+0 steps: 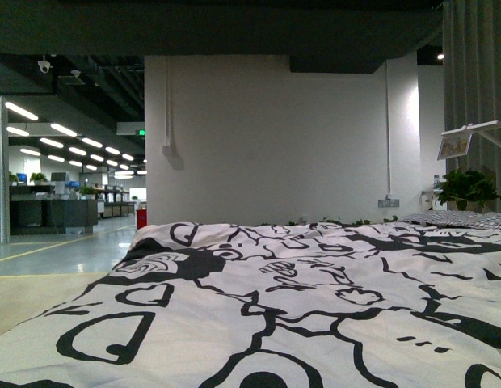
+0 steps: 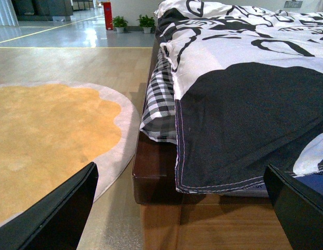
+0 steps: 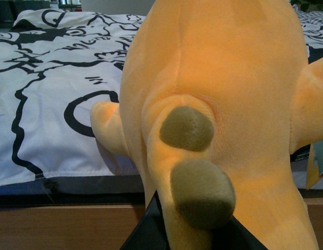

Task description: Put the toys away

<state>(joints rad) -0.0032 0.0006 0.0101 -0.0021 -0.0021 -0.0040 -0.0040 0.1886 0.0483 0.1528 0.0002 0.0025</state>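
Plush toy (image 3: pixel 219 104) at duvet (image 3: pixel 47 78) edge; rug (image 2: pixel 47 135) beside bed (image 2: pixel 156 177)

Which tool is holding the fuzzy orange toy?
The right tool: its dark fingers pinch the orange plush toy from both sides. The left tool is wide open with nothing in it, beside the bed.

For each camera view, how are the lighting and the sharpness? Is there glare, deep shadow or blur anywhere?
Front view: dim and slightly soft, with bright ceiling lights at the left and a dark overhang above. Left wrist view: glare on the glossy floor; the left gripper shows almost black. Right wrist view: the plush toy is very close, warmly lit, a little blurred.
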